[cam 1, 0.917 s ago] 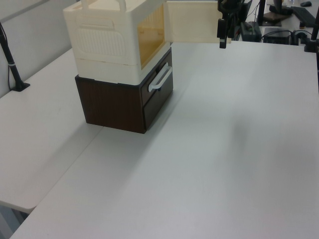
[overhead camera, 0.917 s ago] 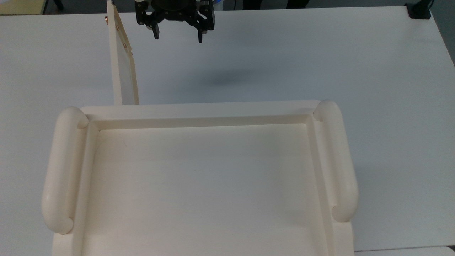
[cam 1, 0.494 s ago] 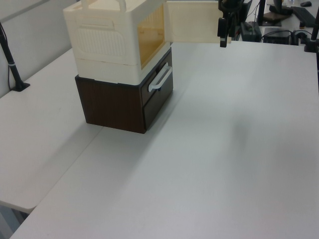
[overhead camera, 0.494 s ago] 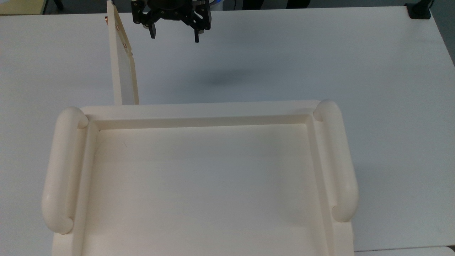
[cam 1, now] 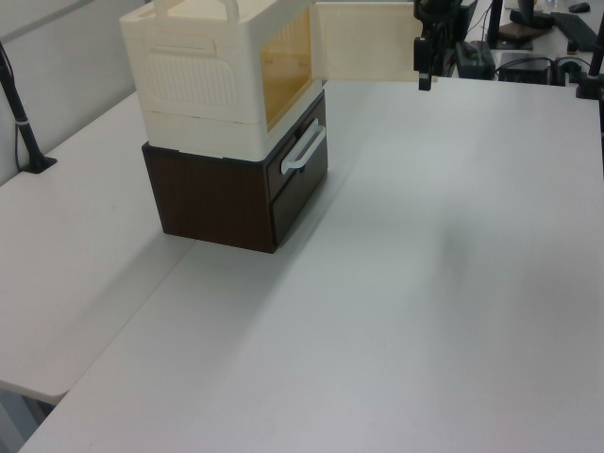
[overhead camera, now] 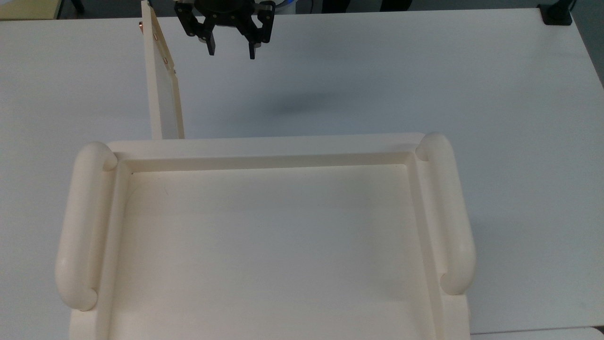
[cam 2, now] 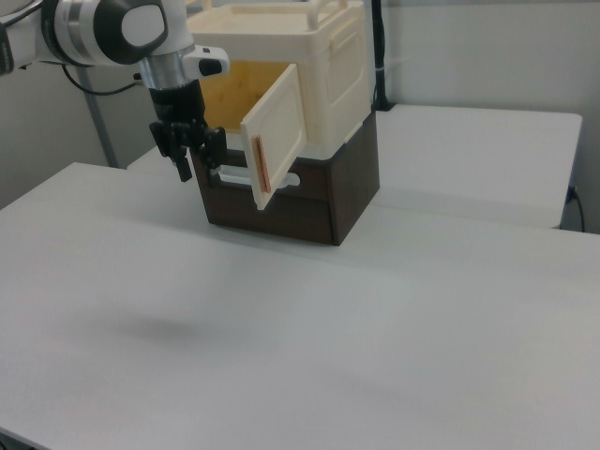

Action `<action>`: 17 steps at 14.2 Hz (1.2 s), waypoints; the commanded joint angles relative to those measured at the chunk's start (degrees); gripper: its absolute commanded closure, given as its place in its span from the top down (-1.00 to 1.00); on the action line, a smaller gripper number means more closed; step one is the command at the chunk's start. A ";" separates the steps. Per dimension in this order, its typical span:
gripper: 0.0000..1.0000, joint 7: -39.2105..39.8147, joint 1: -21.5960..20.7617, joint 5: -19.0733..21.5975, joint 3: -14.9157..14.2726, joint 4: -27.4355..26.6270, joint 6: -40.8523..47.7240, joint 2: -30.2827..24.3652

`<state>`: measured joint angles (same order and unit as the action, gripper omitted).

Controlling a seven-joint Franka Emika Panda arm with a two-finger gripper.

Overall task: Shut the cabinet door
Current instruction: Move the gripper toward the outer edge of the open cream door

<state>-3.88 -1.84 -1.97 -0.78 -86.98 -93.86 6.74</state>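
Near the counter's (overhead camera: 424, 71) far edge, the tool (overhead camera: 231, 51), released, has narrowed slightly beside the wide-open cabinet door (overhead camera: 163, 89).

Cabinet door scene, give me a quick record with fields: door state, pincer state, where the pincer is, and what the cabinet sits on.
door state: cabinet door swung wide open, standing out from the cabinet
pincer state: pincer open, holding nothing
pincer position: above the table, on the top view's right of the door's free edge, not touching it
support: cabinet rests on a dark brown drawer unit
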 commanded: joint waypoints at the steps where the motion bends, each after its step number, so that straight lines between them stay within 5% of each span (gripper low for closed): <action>1: -0.97 1.42 0.08 1.27 -0.45 0.05 0.78 -1.56; 8: -1.00 0.89 0.35 1.35 -0.62 5.67 0.52 -3.75; 12: -1.00 0.72 4.38 1.18 -0.54 10.77 -1.49 -4.02; 17: -1.00 1.15 10.09 1.09 -0.89 10.95 -9.58 -3.66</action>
<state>-3.88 5.29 -1.97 -1.10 -76.01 -99.56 2.61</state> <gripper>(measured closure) 0.991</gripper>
